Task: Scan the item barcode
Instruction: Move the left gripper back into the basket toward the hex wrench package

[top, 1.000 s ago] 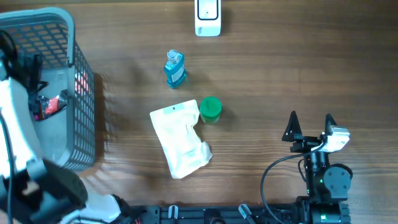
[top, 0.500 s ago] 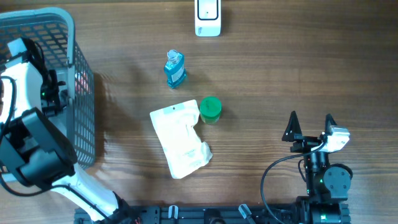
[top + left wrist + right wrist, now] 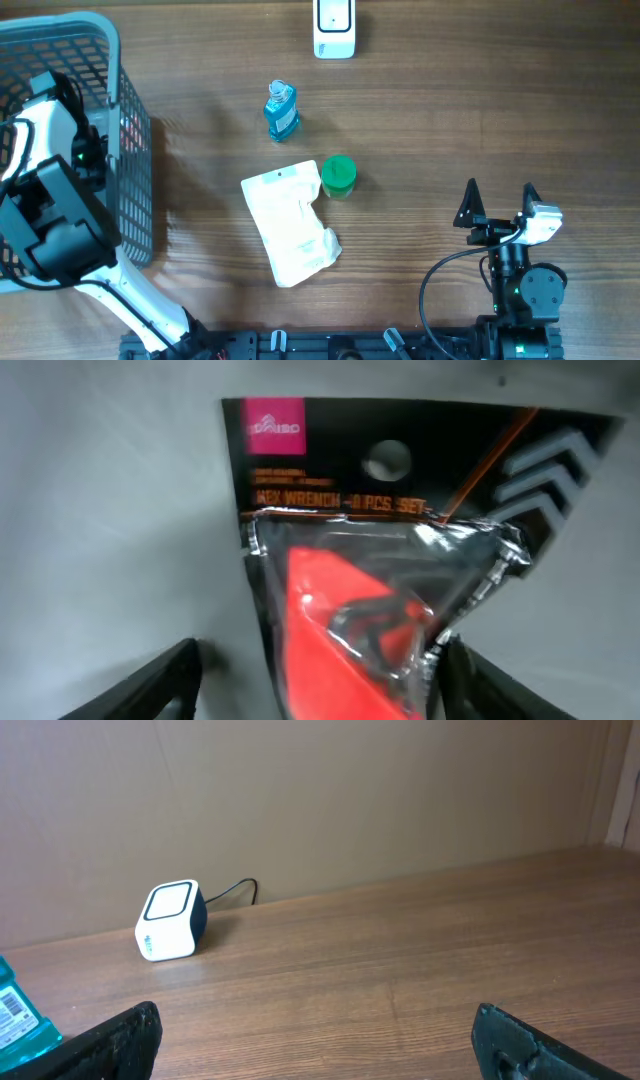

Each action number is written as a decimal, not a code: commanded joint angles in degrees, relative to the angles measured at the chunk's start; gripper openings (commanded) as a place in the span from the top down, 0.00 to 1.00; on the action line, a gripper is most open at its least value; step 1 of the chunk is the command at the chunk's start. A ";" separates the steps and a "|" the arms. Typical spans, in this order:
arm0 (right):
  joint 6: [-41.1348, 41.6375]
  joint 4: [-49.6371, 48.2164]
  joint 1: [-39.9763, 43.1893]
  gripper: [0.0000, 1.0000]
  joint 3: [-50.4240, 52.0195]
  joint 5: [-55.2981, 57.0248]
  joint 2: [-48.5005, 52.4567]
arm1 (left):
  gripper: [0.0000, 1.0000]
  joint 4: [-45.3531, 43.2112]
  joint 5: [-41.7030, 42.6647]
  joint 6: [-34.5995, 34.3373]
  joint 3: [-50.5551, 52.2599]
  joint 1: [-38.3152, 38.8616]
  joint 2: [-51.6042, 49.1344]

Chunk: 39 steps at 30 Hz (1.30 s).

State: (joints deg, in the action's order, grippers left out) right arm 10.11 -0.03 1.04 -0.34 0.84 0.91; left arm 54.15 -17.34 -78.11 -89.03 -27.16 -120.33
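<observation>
The item is a hex wrench set (image 3: 400, 460): a black card with a clear blister over a red holder. It lies on the grey floor of the basket (image 3: 132, 200) and fills the left wrist view. My left gripper (image 3: 325, 665) straddles its lower end, jaws open. The right fingertip (image 3: 470, 680) is at the blister's edge, while the left fingertip (image 3: 175, 675) stands apart from it. From overhead the left arm (image 3: 50, 200) hides the item. The white scanner (image 3: 334, 28) stands at the table's far edge. My right gripper (image 3: 497, 203) rests open and empty at the near right.
A blue bottle (image 3: 282, 110), a green-capped jar (image 3: 339, 175) and a white pouch (image 3: 290, 225) lie mid-table. The scanner (image 3: 170, 920) and the bottle's edge (image 3: 20, 1020) also show in the right wrist view. The basket's mesh walls enclose the left arm.
My left arm has shifted inside the basket and now covers the red item from overhead. Its jaws have narrowed around the package. The right arm has not moved.
</observation>
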 commanded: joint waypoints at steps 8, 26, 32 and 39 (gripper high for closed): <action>-1.01 -0.31 -0.22 0.00 0.04 -0.92 -0.37 | 0.56 0.68 -0.98 -0.76 -0.07 -0.07 -2.62; -1.03 -0.31 -0.22 0.00 0.04 -0.92 -0.37 | 0.71 4.26 -0.96 -0.33 -0.13 -0.07 3.04; -1.03 -0.31 -0.22 0.00 0.04 -0.92 -0.37 | 0.75 4.70 -1.40 -0.33 -0.13 -0.07 6.82; -1.03 -0.31 -0.22 0.00 0.04 -0.92 -0.37 | 0.76 6.16 -1.42 -0.11 -0.13 -0.07 10.38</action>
State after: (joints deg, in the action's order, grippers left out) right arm 10.11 -0.03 1.04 -0.34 0.86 0.91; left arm 59.90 -17.74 -78.32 -89.21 -27.05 -112.75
